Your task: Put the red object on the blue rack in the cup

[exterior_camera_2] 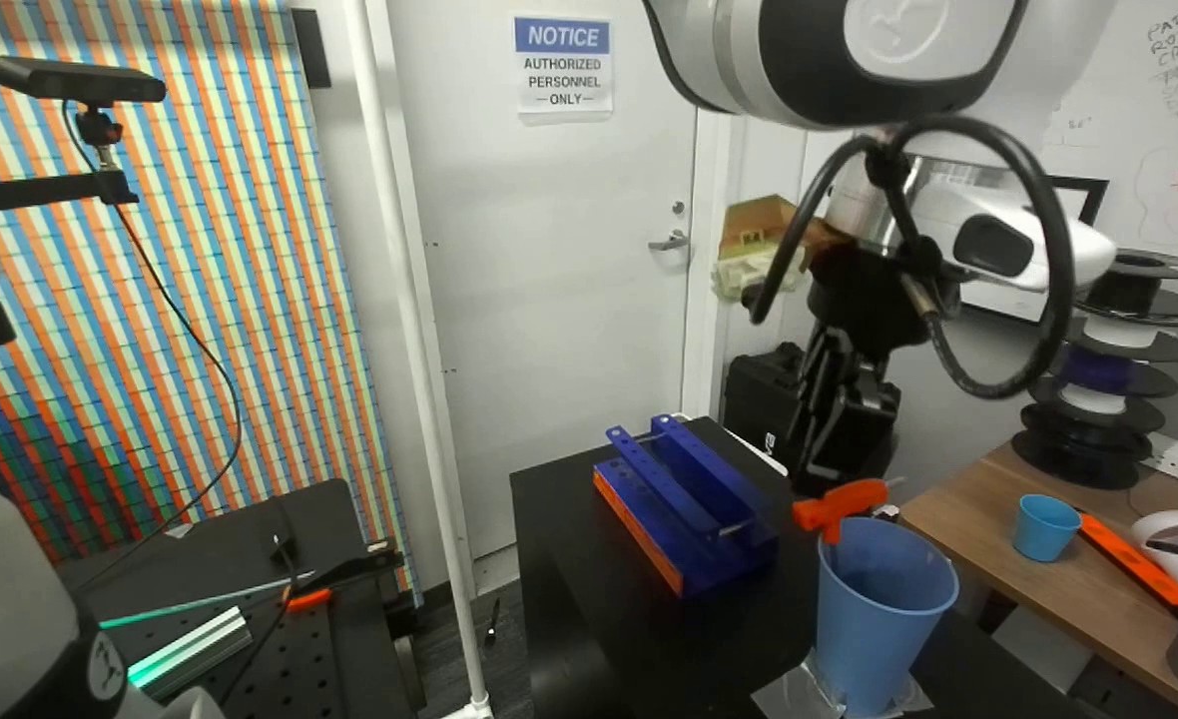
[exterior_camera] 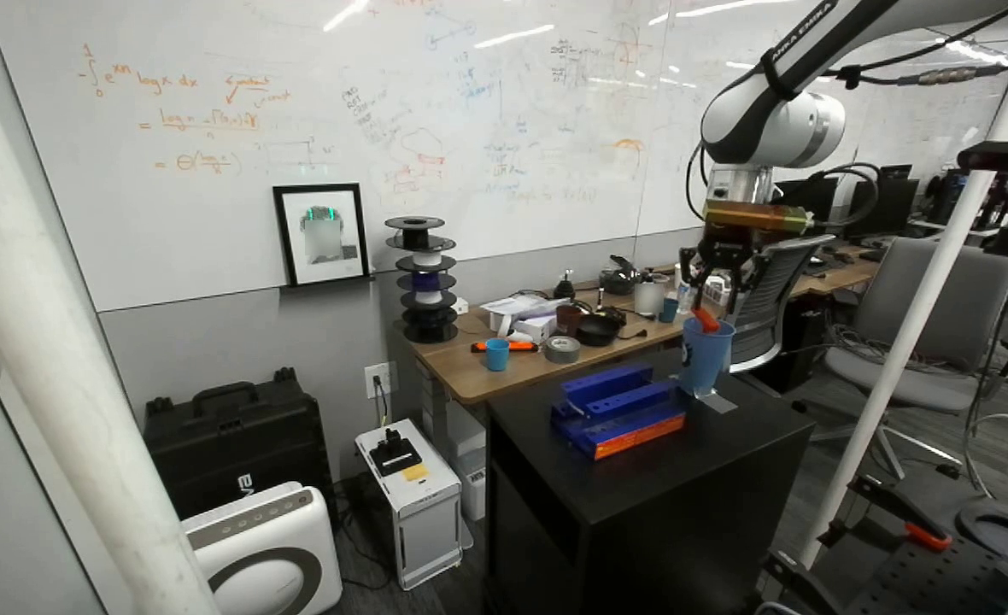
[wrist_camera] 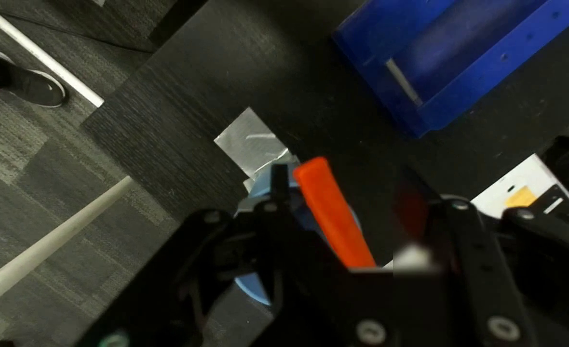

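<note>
The red object [exterior_camera: 706, 319] is an orange-red T-shaped handle. In an exterior view the handle [exterior_camera_2: 834, 505] sits across the rim of the cup, its stem reaching down inside. The cup [exterior_camera_2: 874, 639] is tall, light blue and upright on a black cabinet; it also shows in an exterior view [exterior_camera: 706, 357]. The blue rack [exterior_camera: 619, 408] lies beside the cup, with no red item seen on it [exterior_camera_2: 684, 494]. My gripper [exterior_camera: 716, 295] is just above the cup. In the wrist view its fingers [wrist_camera: 346, 188] are wide apart, with the red handle [wrist_camera: 332, 212] showing between them, lower down.
Silver tape [wrist_camera: 253, 142] fixes the cup's base to the black cabinet [exterior_camera: 641, 478]. A wooden desk [exterior_camera: 461, 367] behind holds a small blue cup [exterior_camera: 496, 354], a tape roll [exterior_camera: 562, 348] and clutter. A white pole [exterior_camera: 905, 342] stands near the cabinet.
</note>
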Controlling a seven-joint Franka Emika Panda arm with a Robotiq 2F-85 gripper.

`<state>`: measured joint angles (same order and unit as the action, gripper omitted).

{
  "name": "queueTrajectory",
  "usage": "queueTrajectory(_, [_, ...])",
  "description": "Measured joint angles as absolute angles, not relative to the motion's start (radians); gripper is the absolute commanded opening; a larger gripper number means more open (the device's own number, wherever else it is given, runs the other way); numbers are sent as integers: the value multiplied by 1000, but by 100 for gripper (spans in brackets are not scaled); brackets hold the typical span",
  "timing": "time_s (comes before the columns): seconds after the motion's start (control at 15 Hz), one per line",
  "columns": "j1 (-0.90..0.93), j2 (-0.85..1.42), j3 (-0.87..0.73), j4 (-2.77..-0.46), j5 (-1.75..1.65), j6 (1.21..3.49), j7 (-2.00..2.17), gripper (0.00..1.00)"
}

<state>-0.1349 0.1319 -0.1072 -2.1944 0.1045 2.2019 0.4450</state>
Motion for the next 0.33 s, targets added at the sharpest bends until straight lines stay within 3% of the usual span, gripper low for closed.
queueTrajectory(0.13, [-121,42,-95,-2218,144,2113,380,99])
queueTrajectory(0.33, [-80,-109,-60,-2271,182,1984,293,100])
